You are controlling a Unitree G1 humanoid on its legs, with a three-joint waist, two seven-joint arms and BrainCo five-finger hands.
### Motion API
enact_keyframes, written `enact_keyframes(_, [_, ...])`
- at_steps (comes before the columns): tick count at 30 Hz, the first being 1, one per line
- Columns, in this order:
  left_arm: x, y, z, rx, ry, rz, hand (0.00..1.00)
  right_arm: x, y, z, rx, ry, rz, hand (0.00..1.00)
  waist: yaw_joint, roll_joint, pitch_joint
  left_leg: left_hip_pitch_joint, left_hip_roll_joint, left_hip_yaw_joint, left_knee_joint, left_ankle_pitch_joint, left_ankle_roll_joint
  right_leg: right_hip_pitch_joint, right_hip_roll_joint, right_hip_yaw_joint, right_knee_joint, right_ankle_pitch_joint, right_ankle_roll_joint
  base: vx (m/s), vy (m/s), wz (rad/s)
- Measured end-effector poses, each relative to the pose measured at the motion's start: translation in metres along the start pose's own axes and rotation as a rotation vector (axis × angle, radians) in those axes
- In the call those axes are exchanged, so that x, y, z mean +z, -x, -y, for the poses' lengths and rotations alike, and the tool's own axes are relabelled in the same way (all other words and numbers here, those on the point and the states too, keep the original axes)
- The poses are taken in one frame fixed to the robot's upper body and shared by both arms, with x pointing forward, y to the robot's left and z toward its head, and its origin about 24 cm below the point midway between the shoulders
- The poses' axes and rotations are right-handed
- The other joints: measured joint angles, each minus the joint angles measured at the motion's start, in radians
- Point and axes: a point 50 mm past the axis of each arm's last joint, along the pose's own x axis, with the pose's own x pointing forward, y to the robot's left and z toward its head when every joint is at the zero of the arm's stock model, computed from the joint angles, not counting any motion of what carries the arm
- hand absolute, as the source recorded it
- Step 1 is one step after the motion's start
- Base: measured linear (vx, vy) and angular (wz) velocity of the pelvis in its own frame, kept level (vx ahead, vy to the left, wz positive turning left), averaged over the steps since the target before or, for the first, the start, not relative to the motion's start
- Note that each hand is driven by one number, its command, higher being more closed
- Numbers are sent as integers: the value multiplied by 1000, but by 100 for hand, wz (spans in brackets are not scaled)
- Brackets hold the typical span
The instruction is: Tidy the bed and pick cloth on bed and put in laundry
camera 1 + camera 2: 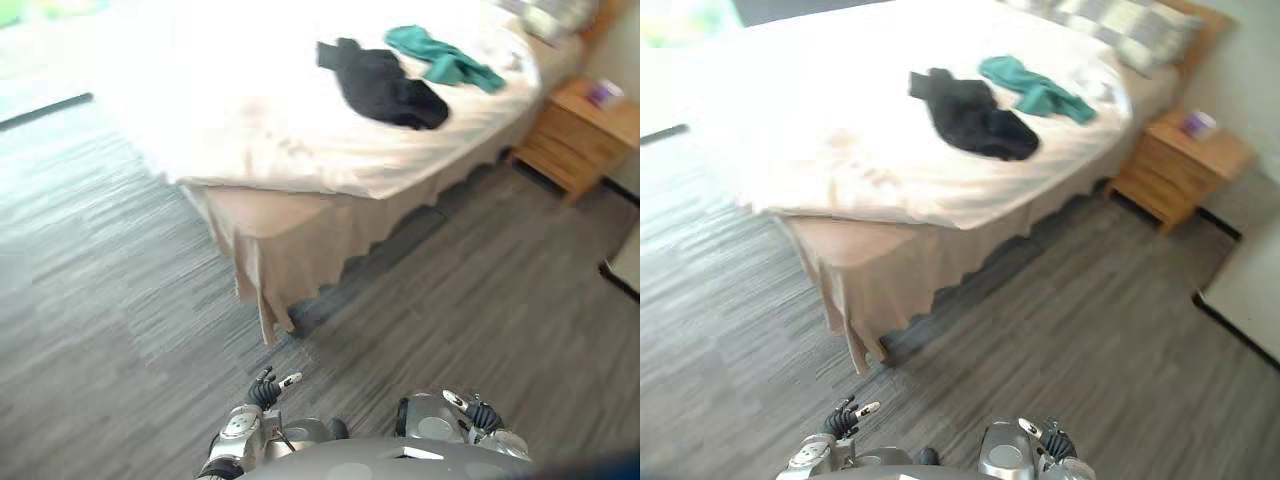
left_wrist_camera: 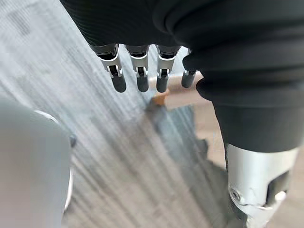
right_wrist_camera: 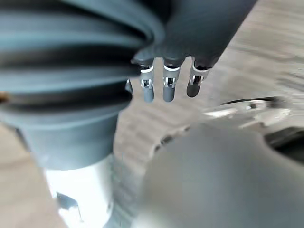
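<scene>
Your left hand (image 2: 139,71) wears a black ribbed cover over silver, dark-tipped fingers; a screw sits in its silver thumb. Your right hand (image 3: 170,85) matches.

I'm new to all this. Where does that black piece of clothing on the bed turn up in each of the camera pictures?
Left eye view: black cloth, upper middle, on the white bed.
Right eye view: black cloth, upper middle, slightly further left.
Left wrist view: left hand over grey floor.
Right wrist view: right hand over floor.
Shared landmark in both eye views: teal cloth beside it, toward the wooden nightstand.
</scene>
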Motion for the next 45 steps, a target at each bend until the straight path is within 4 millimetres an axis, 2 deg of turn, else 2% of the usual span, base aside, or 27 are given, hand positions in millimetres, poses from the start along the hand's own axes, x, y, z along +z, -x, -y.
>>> enact_keyframes(1, [0,0,0,0,-2,0,0,1,-1,-1,3,-1,3,0,1,-3,-2,9,4,-30,0,-6,-11,-11,4,22,-70,39,-1,459,-293,148])
enact_keyframes(3, [-2,1,-2,14,9,-9,0,2,-1,-3,9,-1,4,0,10,-13,-7,40,22,-102,5,-44,-75,-24,15,86,-258,197,-14,469,-363,129])
enact_keyframes(4, [-3,1,-5,22,15,-12,0,1,-1,-6,14,-3,2,0,10,-24,-11,51,25,-110,10,-57,-97,-25,15,93,-272,226,-21,465,-421,120])
enact_keyframes(5, [-7,3,-12,45,30,-20,0,-4,-1,-11,31,-4,-11,0,11,-57,-24,79,28,-117,26,-94,-142,-14,10,106,-255,336,-38,471,-434,105])
enact_keyframes(6, [-10,3,-6,39,59,-35,0,6,-2,-4,22,2,9,0,11,-1,-24,101,87,-120,45,-110,-161,5,50,70,-199,326,-52,559,-502,89])
enact_keyframes(8, [-16,5,3,21,87,-45,0,25,-7,-6,44,35,46,0,20,34,-35,99,146,-103,66,-93,-190,16,89,31,-175,270,-88,468,-407,43])
enact_keyframes(9, [-15,5,5,14,85,-43,0,35,-9,-15,80,54,68,0,22,52,-36,90,164,-105,93,-76,-191,31,104,5,-164,240,-103,359,-335,40])
enact_keyframes(11, [-11,4,3,16,83,-27,0,38,-11,-24,117,70,72,0,25,39,-32,37,169,-98,201,-44,-195,54,99,-25,-163,205,-111,251,-296,53])
enact_keyframes(13, [-4,3,3,16,82,10,0,24,-10,-30,144,80,8,0,36,17,-18,-79,197,-34,449,14,-229,127,88,-67,-198,154,-112,205,-309,77])
enact_keyframes(15, [-2,4,4,12,80,27,0,17,-8,-25,131,78,-13,0,37,30,-19,-137,240,76,538,-16,-217,190,84,-109,-229,142,-125,154,-192,62])
enact_keyframes(18, [-2,4,5,4,80,46,0,9,-4,-11,91,71,-38,0,32,36,-23,-149,234,218,347,-26,-196,236,68,-143,-256,128,-109,105,-66,22])
enact_keyframes(19, [-3,5,6,-6,80,43,0,7,-3,-8,78,61,-39,0,29,44,-28,-149,215,218,181,63,-198,233,72,-149,-259,124,-105,118,0,6])
enact_keyframes(22, [-6,5,8,-23,71,32,0,4,-2,-5,63,59,-47,0,21,49,-64,-124,195,205,28,100,-192,242,86,-164,-316,145,-88,232,62,24])
enact_keyframes(23, [-3,4,7,-19,72,37,0,2,-2,-7,64,49,-53,0,19,37,-65,-110,187,200,-22,110,-190,256,89,-177,-353,165,-89,197,67,27])
enact_keyframes(26, [-6,4,-3,39,140,7,0,-4,-2,-11,55,5,-61,0,16,13,-68,-97,160,183,-51,125,-184,293,73,-214,-393,171,-88,147,54,32])
enact_keyframes(29, [-12,5,-9,124,300,-26,0,-6,-1,-7,33,-15,-66,0,13,12,-68,-63,134,162,-53,137,-180,353,51,-244,-406,171,-87,111,45,34])
enact_keyframes(31, [-14,7,-22,222,488,-24,0,-6,-1,-8,33,-17,-66,0,13,11,-71,-57,125,162,-56,152,-178,364,42,-258,-402,171,-87,58,31,28])
enact_keyframes(33, [-18,14,-56,436,802,29,0,-6,-1,-7,23,-39,-65,0,21,11,-70,-53,124,162,-75,171,-176,363,42,-269,-396,171,-87,19,-7,15])
enact_keyframes(34, [-20,17,-67,496,875,50,0,-7,-1,-5,16,-47,-67,0,22,10,-70,-52,124,162,-82,177,-174,363,43,-269,-394,171,-87,-4,-20,14])
enact_keyframes(36, [-26,37,-117,726,1153,186,0,-7,1,3,-11,-59,-67,0,29,9,-70,-37,128,163,-109,189,-175,364,48,-269,-390,169,-89,-25,-21,5])
enact_keyframes(37, [-27,43,-131,779,1208,229,0,-6,1,5,-15,-58,-64,0,29,8,-71,-37,129,163,-110,189,-175,364,48,-269,-389,168,-90,-50,-17,2])
enact_keyframes(38, [-25,57,-158,881,1287,328,0,-4,1,8,-22,-54,-58,0,28,9,-71,-35,129,163,-118,189,-175,362,50,-269,-389,166,-90,-54,-7,3])
enact_keyframes(39, [-22,64,-170,927,1303,382,0,-3,1,10,-26,-52,-56,0,28,10,-72,-35,130,163,-123,189,-175,360,50,-269,-389,165,-89,-85,0,5])
enact_keyframes(41, [3,88,-209,1041,1320,575,0,-4,3,14,-36,-42,-57,0,31,15,-74,-34,129,163,-147,189,-174,353,53,-270,-390,161,-89,-113,12,13])
enact_keyframes(42, [30,106,-236,1083,1272,718,0,-8,5,18,-47,-43,-60,0,31,21,-79,-34,130,164,-175,185,-169,345,58,-271,-390,154,-80,-130,18,17])
enact_keyframes(43, [43,114,-245,1097,1229,773,0,-11,6,19,-51,-40,-67,0,33,24,-82,-36,129,164,-182,187,-166,340,58,-271,-391,156,-77,-162,27,14])
enact_keyframes(45, [84,137,-267,1129,1043,914,0,-19,10,20,-58,-30,-91,0,37,21,-90,-42,126,167,-189,186,-169,330,56,-268,-397,156,-76,-125,25,-3])
